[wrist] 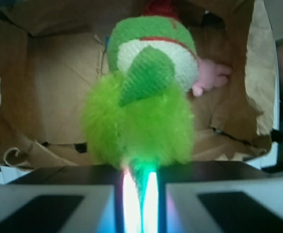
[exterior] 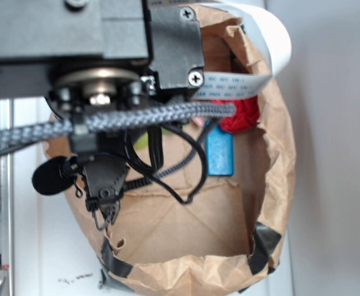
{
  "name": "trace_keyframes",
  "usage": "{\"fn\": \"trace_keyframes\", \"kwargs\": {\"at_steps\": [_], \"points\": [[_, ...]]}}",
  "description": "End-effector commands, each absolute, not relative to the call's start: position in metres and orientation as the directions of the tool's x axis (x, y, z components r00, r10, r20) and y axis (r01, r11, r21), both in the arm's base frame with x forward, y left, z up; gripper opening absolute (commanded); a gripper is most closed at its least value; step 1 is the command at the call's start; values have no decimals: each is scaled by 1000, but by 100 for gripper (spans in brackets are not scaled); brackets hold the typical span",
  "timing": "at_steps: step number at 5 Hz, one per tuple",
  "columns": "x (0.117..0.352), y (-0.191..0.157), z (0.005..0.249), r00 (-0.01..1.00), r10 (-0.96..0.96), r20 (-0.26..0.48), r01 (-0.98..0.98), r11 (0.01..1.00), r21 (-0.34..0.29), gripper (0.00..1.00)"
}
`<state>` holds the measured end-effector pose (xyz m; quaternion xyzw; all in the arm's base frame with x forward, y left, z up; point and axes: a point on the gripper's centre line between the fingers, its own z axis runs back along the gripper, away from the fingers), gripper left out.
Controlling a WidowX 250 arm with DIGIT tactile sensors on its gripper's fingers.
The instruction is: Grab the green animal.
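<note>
At lower centre of the wrist view, the gripper is clamped on the soft, light green animal, apparently by compressible fur.

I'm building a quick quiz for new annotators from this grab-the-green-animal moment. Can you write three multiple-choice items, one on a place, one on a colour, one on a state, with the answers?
1. Where does the pink plush show in the wrist view?
A. Beside the green animal, inside the brown paper bag
B. On the gripper
C. Outside the bag

2. What colour is the flat rectangular thing in the bag in the exterior view?
A. Yellow
B. Blue
C. Black

3. How does the gripper stand?
A. Wide open, holding nothing
B. Out of view
C. Shut on the green animal

Answers:
1 A: the pink plush peeks out next to the green animal, with the walls of the brown paper bag around both.
2 B: the blue rectangle lies against the bag's inner wall.
3 C: the gripper has green fur pinched in the narrow gap between its fingers.
</note>
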<state>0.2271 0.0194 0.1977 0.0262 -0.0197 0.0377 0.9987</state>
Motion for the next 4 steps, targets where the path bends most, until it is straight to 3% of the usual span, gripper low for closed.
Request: {"fn": "trace_keyframes", "kwargs": {"at_steps": [1, 4], "points": [[216, 9, 206, 987, 80, 139, -87, 995, 48, 0], [229, 7, 200, 986, 45, 160, -53, 998, 42, 0]]}}
